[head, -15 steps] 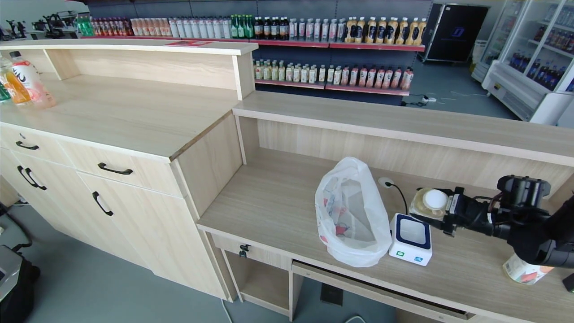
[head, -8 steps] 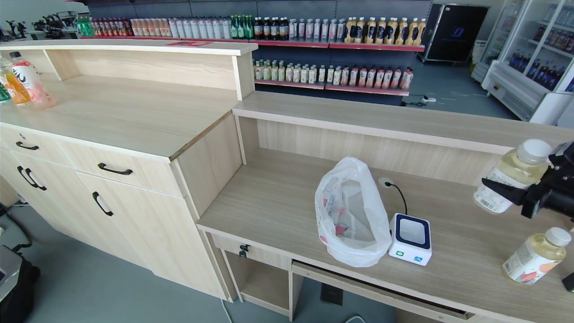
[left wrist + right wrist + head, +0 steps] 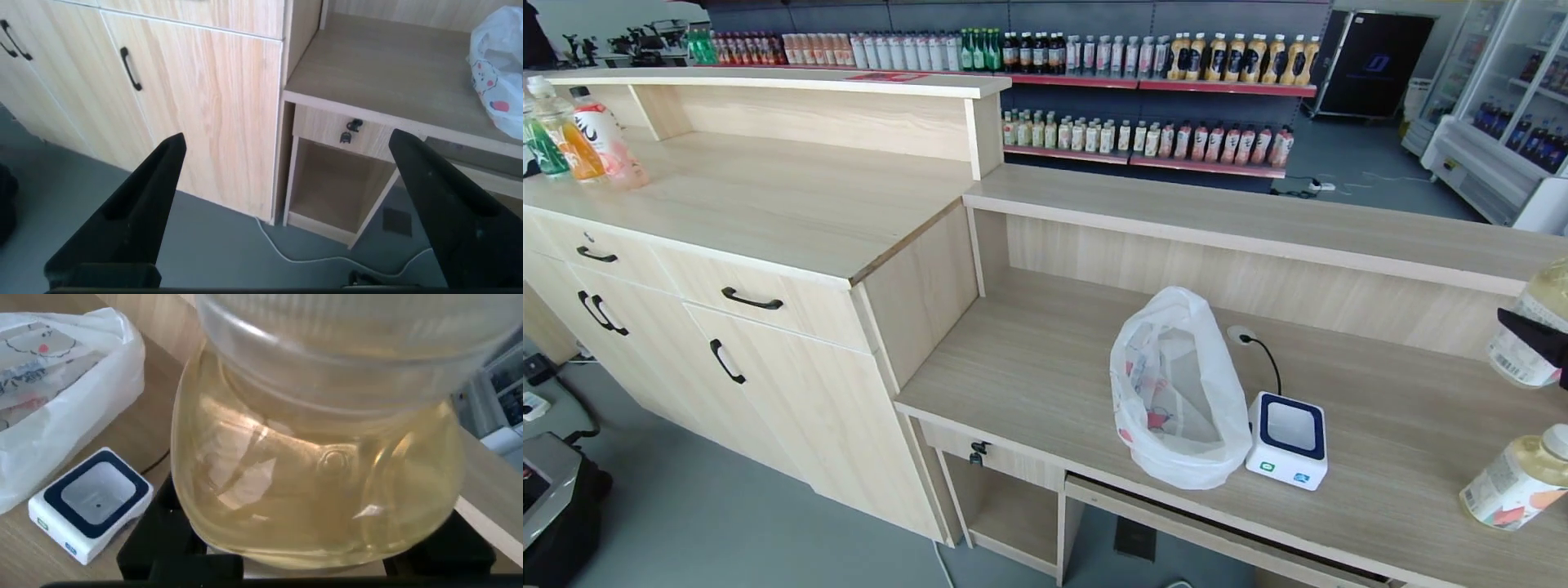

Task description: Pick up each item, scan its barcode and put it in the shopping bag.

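Light: bright, even over the worktop (image 3: 1029,367)
Shadows: faint, soft-edged
Edges: head view bows straight lines
Blur: bottle (image 3: 319,482) too close, soft

Left jaws spread wide, right jaws clamped on raised bottle (image 3: 319,482)

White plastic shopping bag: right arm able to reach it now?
Probably yes. Between the right pincer, shut on a pale yellow drink bottle, and the white plastic shopping bag stands only a low white scanner box.
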### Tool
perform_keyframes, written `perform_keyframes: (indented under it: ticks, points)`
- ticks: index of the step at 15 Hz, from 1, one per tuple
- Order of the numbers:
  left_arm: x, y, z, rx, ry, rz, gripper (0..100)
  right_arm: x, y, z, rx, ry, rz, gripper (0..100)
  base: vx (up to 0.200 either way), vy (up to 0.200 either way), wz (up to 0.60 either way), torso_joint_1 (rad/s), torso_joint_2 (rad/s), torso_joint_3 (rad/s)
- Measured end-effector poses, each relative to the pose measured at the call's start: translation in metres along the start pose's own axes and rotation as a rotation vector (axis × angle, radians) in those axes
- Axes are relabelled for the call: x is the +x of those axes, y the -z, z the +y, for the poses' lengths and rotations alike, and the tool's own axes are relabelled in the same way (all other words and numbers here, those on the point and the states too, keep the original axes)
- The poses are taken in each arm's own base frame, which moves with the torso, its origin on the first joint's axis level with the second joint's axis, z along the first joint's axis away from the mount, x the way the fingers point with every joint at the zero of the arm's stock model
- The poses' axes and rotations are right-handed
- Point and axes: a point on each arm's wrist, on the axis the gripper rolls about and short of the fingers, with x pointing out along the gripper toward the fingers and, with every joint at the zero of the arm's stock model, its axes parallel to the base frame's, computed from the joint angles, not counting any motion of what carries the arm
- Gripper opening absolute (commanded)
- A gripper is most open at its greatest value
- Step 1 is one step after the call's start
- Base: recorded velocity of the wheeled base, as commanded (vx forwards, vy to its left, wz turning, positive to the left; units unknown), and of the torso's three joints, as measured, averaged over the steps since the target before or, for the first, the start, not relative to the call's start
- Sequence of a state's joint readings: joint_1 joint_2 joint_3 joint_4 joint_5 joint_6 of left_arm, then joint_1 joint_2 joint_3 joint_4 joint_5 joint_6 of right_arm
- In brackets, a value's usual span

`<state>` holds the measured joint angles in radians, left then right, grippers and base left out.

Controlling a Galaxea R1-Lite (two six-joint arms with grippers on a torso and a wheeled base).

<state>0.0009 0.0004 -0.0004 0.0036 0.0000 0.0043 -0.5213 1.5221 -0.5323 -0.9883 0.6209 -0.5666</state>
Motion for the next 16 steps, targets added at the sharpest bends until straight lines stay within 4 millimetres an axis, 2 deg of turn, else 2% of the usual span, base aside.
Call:
perform_keyframes:
  ticks: [3,6,8,10,16]
  points:
    - [0.0,0.0,0.0,0.0,0.0,0.0,100,0.024,-0.024,0.02,0.075,0.109,0.024,0,0.0,0.0,0.6,-0.16,0.35,0.155]
    - [0.0,0.0,0.0,0.0,-0.001,0.0,100,0.064,-0.049,0.06,0.225,0.087,-0.004,0,0.0,0.0,0.0,-0.136,0.25,0.106]
    - [0.0,0.0,0.0,0.0,0.0,0.0,100,0.087,-0.041,0.08,0.313,0.038,0.033,0,0.0,0.0,0.0,-0.009,0.03,0.011]
    - [0.0,0.0,0.0,0.0,-0.001,0.0,100,0.105,-0.023,0.099,0.349,-0.013,0.099,0,0.0,0.0,0.0,0.0,0.0,0.0]
    - [0.0,0.0,0.0,0.0,0.0,0.0,100,0.144,0.017,0.121,0.363,-0.04,0.146,0,0.0,0.0,0.0,0.0,0.0,0.0]
